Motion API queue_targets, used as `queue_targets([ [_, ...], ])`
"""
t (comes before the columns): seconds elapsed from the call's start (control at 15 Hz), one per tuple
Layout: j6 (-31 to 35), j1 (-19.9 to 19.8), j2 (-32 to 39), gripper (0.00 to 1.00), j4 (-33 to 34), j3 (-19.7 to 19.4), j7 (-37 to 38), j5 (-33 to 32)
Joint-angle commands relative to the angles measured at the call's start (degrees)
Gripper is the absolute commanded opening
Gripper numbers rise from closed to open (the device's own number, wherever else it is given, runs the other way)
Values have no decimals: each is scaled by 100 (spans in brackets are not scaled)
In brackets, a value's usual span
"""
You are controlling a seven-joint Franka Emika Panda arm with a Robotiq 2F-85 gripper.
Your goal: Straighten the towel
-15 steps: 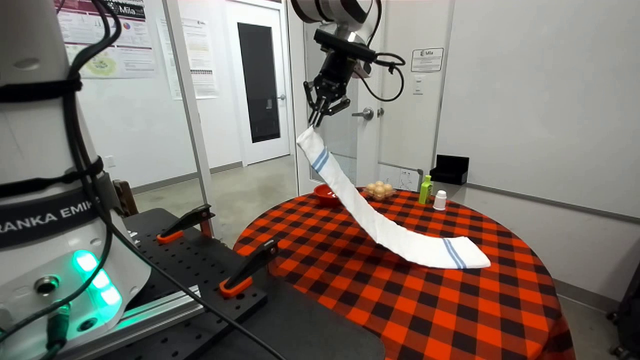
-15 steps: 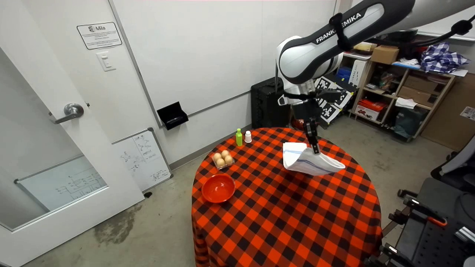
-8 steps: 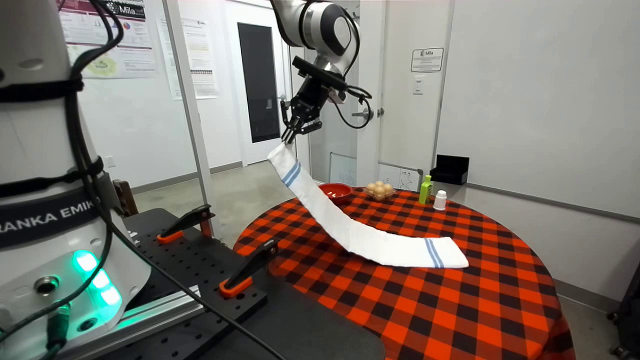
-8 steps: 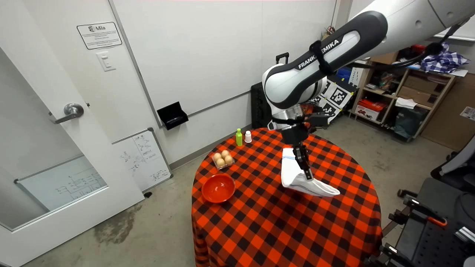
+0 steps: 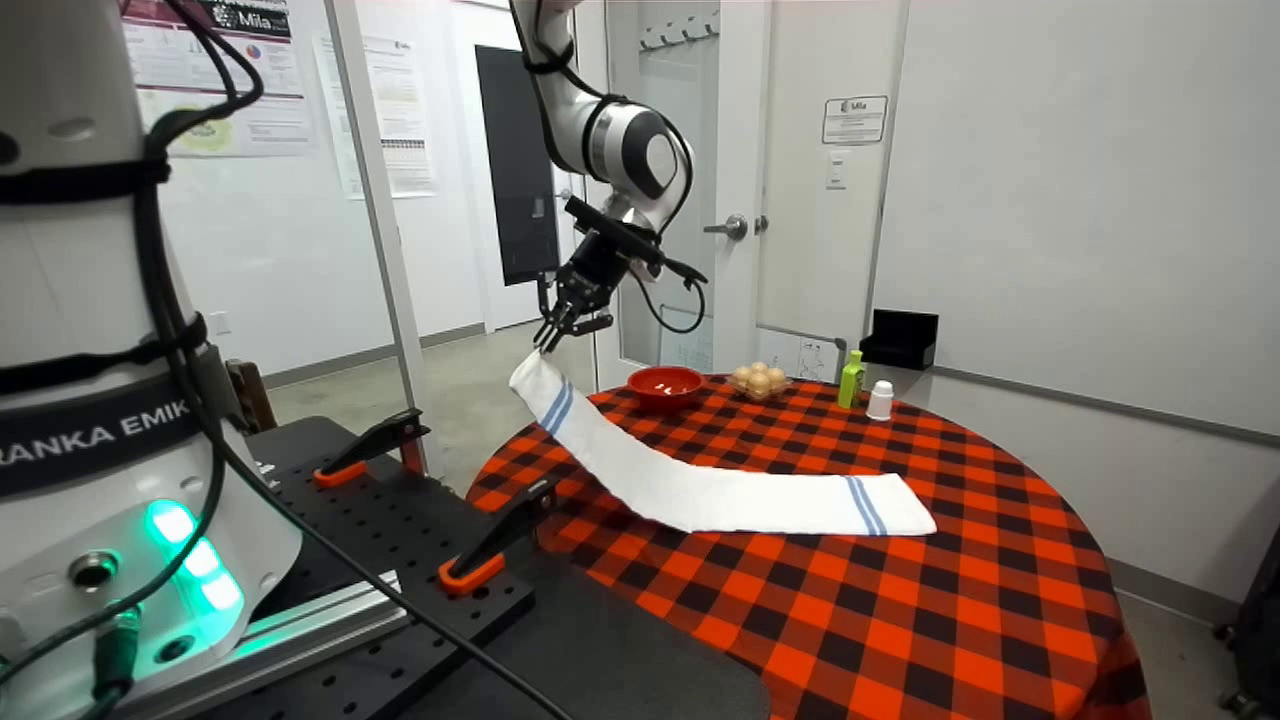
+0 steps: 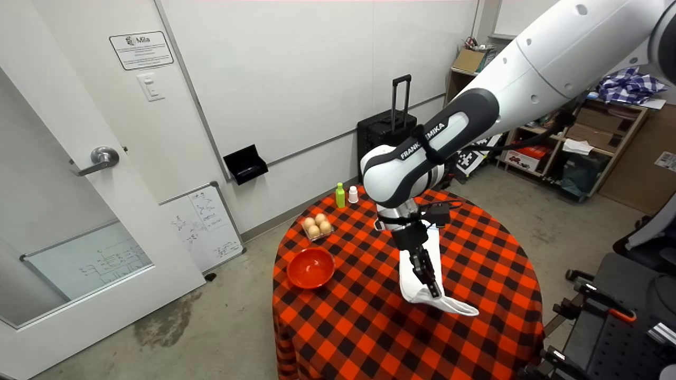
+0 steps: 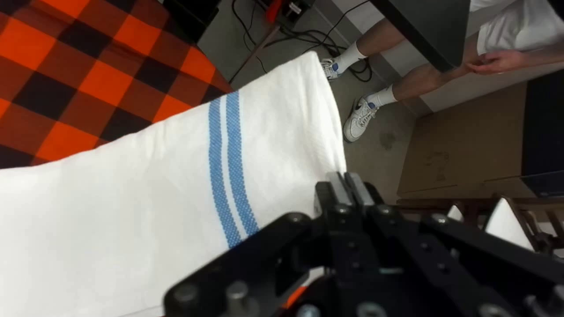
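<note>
Checked tablecloth (image 5: 900, 620) under towel (image 5: 690, 495), whiteboard (image 5: 1080, 210) beyond

poster (image 5: 190, 75): "Mila" | wall sign (image 6: 141, 51), both exterior views: "Mila", fine print unreadable | arm-base band (image 5: 95, 435): "RANKA EMIK", ends unseen | arm link (image 6: 454, 126): "FRANK…EMIKA", strap (image 6: 427, 145) between | small whiteboard (image 6: 206, 229): scrawl illegible

In the wrist view, the towel (image 7: 136, 198) runs past the left and bottom edges, and the gripper (image 7: 347, 176) is cut off below, its nearest parts blurred; a person (image 7: 427, 81) is cut off by the right edge. In an exterior view, the arm (image 6: 459, 126) and gripper hide part of the towel. In an exterior view, the robot's base (image 5: 110, 515) is cropped at left. In both exterior views, the wall sign (image 6: 141, 51) is too small to read below its heading.
</note>
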Motion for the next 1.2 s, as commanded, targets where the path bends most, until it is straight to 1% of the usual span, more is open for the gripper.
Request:
queue_targets([
  [0.0,97,104,643,1,513,145,292,139],
  [0.27,286,249,1151,1,817,338,505,158],
  [0.47,628,401,1433,1,898,385,618,61],
  [0.8,1513,552,1806,1,898,295,636,-205],
  [1.13,2561,580,2057,1,868,272,923,-280],
])
